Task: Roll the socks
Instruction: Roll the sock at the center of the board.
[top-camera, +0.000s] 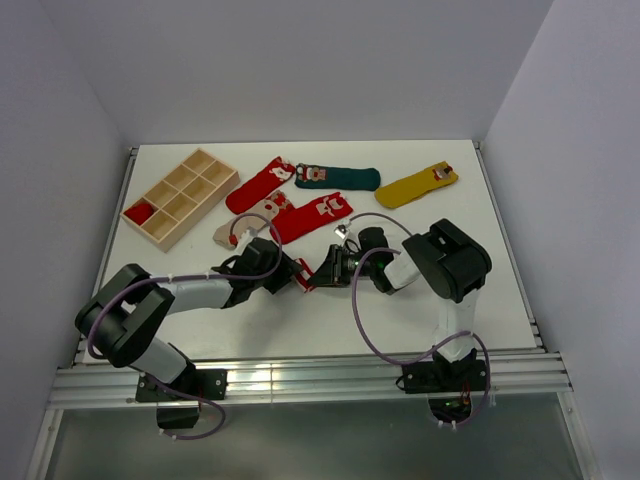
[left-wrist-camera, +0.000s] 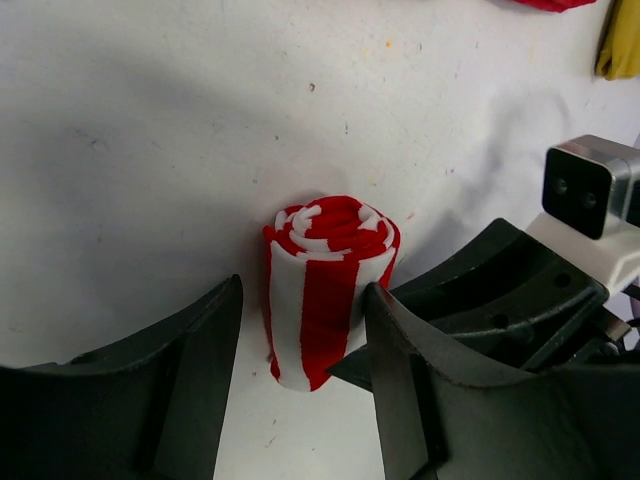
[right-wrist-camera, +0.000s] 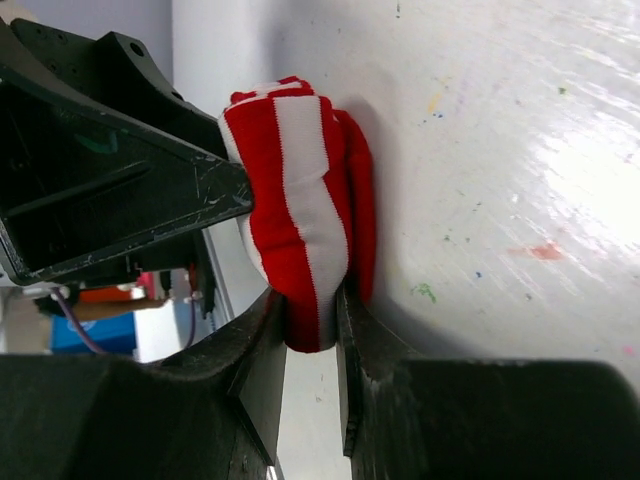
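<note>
A red-and-white striped sock (top-camera: 303, 281), rolled into a tight cylinder, lies on the white table between both grippers. My right gripper (right-wrist-camera: 312, 340) is shut on one end of the roll (right-wrist-camera: 300, 200), which bulges out past the fingertips. My left gripper (left-wrist-camera: 303, 335) is open, with its jaws on either side of the roll (left-wrist-camera: 325, 290) and a gap on the left side. In the top view the left gripper (top-camera: 288, 272) and the right gripper (top-camera: 320, 275) meet at the table's middle front.
Flat socks lie behind: two red (top-camera: 258, 186) (top-camera: 310, 217), dark green (top-camera: 340, 178), mustard yellow (top-camera: 418, 184), and beige (top-camera: 238, 229) partly under the left arm. A wooden compartment tray (top-camera: 180, 196) stands at the back left with a red item (top-camera: 140, 212) in one compartment.
</note>
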